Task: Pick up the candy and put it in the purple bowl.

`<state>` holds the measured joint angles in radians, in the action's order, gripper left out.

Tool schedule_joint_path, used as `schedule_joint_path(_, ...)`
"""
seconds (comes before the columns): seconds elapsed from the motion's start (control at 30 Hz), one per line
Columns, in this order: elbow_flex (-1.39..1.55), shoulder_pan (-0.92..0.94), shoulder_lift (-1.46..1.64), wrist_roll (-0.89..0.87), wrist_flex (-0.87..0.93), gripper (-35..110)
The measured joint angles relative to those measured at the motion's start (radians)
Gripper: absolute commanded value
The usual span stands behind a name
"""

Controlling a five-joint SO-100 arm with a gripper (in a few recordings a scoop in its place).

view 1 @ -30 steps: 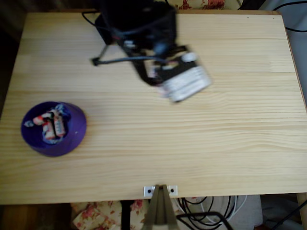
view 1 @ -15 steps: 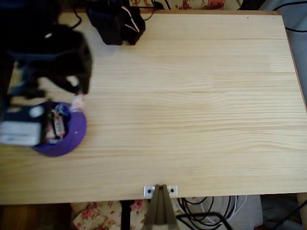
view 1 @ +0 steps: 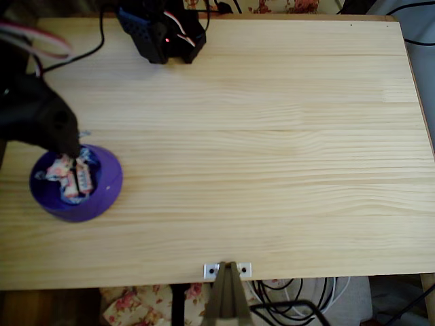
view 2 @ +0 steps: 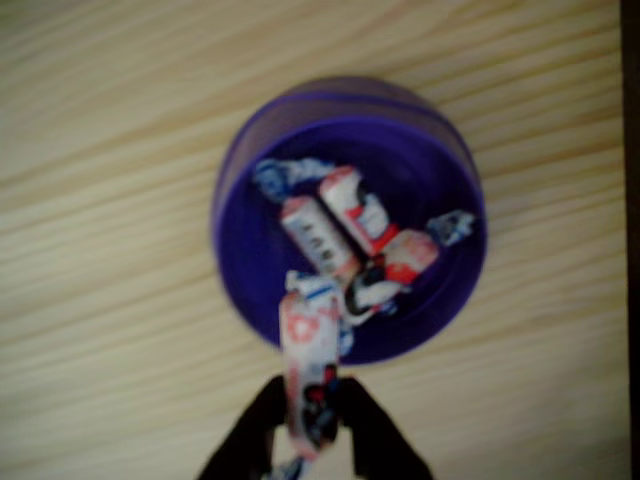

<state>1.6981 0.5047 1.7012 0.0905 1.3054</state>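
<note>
In the wrist view the pincer [view 2: 312, 420] is pinching a candy [view 2: 308, 345] by its lower end, and the sweet is sticking up over the near rim of the purple bowl [view 2: 240, 250]. Several look-alike sweets [view 2: 350, 230] are already lying inside the bowl, touching one another. In the overhead view the bowl [view 1: 109, 187] is sitting near the left edge of the desk [view 1: 272, 156], with the dark arm reaching over its upper left rim.

Judging from this, the carrying is nearly finished: the candy is hanging over the bowl's edge but is not yet let go. What is left is spreading the fingers so it drops in among the others.

The wrappers are showing red and dark marks, but they are too blurred to read any brand or wording.
</note>
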Motion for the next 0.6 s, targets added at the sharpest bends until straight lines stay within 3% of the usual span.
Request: schedule_joint_path(0.6,-0.021,0.026,-0.103,-0.002,-0.071,15)
